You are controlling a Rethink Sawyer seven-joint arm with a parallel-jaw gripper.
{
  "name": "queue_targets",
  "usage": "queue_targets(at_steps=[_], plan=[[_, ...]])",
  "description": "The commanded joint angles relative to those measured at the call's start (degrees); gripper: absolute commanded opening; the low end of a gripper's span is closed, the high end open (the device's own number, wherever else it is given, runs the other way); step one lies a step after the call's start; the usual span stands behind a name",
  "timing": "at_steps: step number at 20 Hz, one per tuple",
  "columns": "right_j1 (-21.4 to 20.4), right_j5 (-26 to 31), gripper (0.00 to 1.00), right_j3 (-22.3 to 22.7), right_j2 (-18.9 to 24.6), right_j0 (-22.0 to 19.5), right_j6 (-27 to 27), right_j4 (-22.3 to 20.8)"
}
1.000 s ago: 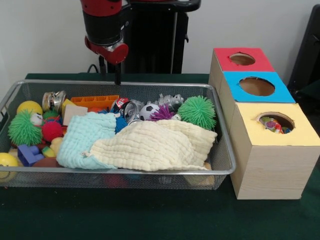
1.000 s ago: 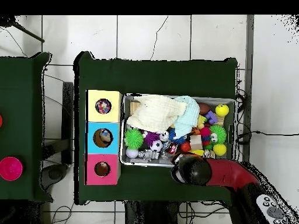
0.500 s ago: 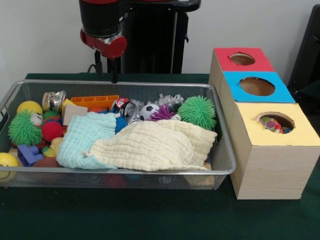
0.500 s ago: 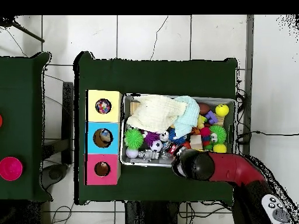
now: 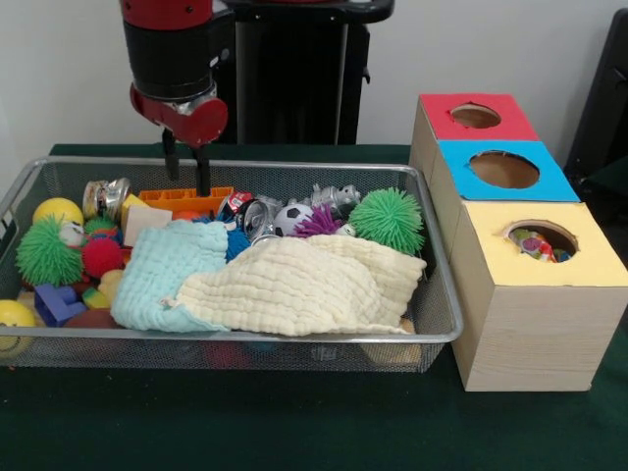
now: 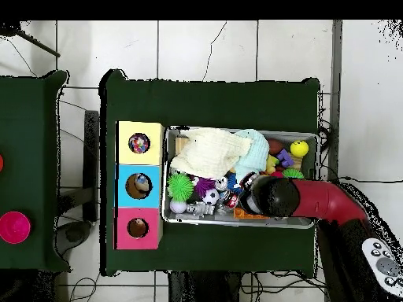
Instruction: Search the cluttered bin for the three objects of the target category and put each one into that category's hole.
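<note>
- End effector point(image 5: 185, 169) hangs over the far left part of the wire-mesh bin point(image 5: 446, 294); two dark fingers point(image 5: 203, 171) point down with a clear gap between them, so it is parted.
- Nothing sits between the fingers. Tips are just above the orange tray point(image 5: 186, 199) at the bin's far wall; can't tell whether they touch it.
- Overhead view: the red arm point(image 6: 327, 202) reaches across the bin's right half, and its dark head point(image 6: 274, 196) hides the toys beneath.
- Bin stands on the green counter point(image 5: 294, 422), left of the three boxes in the front view.
- Pale yellow cloth point(image 5: 304, 283) is spread over the middle and near right of the bin; light blue cloth point(image 5: 162, 272) lies beside it on the left, touching.
- No polka-dot cloth shows loose in the bin in either view.
- Yellow-topped box point(image 5: 535, 299) is the nearest of the three. Its round hole point(image 5: 542, 238) shows something white with multicoloured spots inside, too small to name for sure.
- Blue-topped box point(image 5: 500, 172) is behind it, red-topped box point(image 5: 474, 118) farthest.
- Other clutter: green spiky ball point(image 5: 392, 219) far right, second green spiky ball point(image 5: 45, 252) on the left, small soccer ball point(image 5: 290, 218), yellow ball point(image 5: 57, 210).
</note>
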Motion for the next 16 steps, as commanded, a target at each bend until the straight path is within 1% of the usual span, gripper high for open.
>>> queue_targets(at_steps=[1, 3, 5, 11, 12, 13, 15, 16], plan=[[5.4, 11.6, 1.0, -14.6, 5.3, 1.5, -15.3, -1.7], [6.2, 10.6, 1.0, -14.8, 5.3, 1.4, -14.3, -2.2], [7.3, 7.3, 1.0, -14.1, 5.1, 1.1, -12.6, -3.0], [7.8, -2.1, 1.0, -8.3, 2.6, 0.3, -7.7, -5.9], [8.1, -2.6, 1.0, -7.8, 2.1, 0.4, -7.2, -6.3], [8.2, -5.1, 1.0, -7.2, 1.3, 1.0, -5.6, -7.5], [10.0, -6.4, 1.0, -7.6, 0.4, 1.7, -4.6, -8.5], [11.2, -6.2, 1.0, -7.9, 0.4, 1.5, -5.0, -8.6]])
